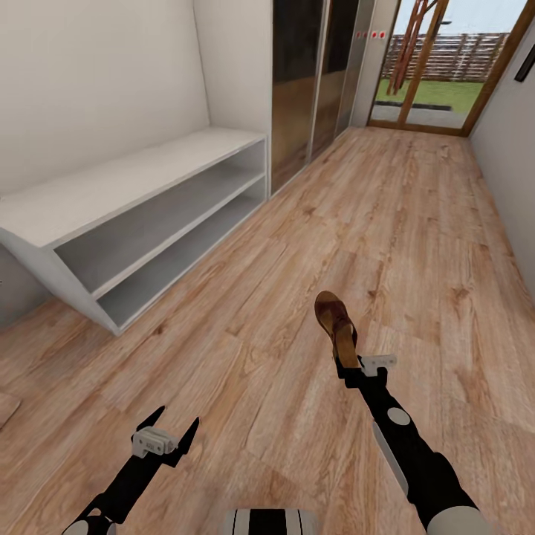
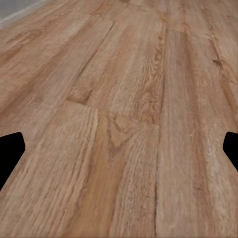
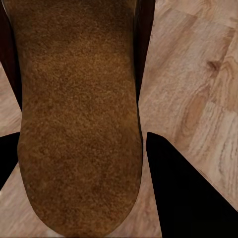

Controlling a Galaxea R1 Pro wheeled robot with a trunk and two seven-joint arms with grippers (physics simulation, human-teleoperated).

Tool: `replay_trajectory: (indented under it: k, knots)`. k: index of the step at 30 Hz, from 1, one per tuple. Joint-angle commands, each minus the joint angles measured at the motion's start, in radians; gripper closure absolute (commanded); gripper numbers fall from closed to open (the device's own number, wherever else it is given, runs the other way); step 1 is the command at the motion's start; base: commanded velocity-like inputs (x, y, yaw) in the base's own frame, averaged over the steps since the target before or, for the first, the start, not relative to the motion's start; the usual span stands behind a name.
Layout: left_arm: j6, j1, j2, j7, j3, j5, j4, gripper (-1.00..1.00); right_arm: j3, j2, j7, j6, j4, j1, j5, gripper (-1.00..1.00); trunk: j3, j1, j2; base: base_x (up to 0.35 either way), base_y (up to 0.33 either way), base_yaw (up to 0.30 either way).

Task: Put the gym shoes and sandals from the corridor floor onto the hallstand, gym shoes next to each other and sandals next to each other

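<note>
Right of centre, above the corridor floor: right gripper clamped on one sandal by its heel end, lifted. Left gripper spread wide, empty. Hallstand at far left, top and shelves bare. Judged early: nothing racked yet.

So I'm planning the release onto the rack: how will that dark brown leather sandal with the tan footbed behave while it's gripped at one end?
The dark brown leather sandal with the tan footbed juts out straight from the right gripper without drooping, so it probably acts stiff and light. Held by one end only, it may pivot between the fingers. Its flat sole should likely settle without rolling.
</note>
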Motion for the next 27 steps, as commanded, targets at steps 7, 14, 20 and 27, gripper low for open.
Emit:
replay_trajectory:
  k: [7, 14, 20, 27]
  knots:
    - [0.0, 0.0, 0.001, -0.001, 0.001, 0.001, 0.0, -1.0, 0.0, 0.0, 0.001, 0.0, 0.001, 0.0, -0.003, 1.0, 0.004, 0.0, 0.0, 0.004, 0.247, -0.092]
    - [0.0, 0.0, 0.001, -0.001, 0.003, 0.002, 0.0, -1.0, -0.001, -0.001, 0.001, -0.001, 0.0, 0.0, -0.004, 1.0, 0.012, 0.0, 0.0, 0.001, 0.274, -0.148]
    - [0.0, 0.0, 0.002, -0.001, 0.003, 0.003, 0.0, -1.0, -0.002, 0.0, 0.0, -0.002, 0.001, 0.0, -0.004, 1.0, 0.02, 0.0, 0.0, 0.0, 0.281, -0.137]
    - [-0.002, 0.0, 0.001, -0.001, 0.002, 0.002, 0.0, -1.0, -0.004, -0.001, -0.002, -0.002, 0.0, 0.0, -0.005, 1.0, 0.025, 0.0, 0.0, 0.0, 0.215, -0.062]
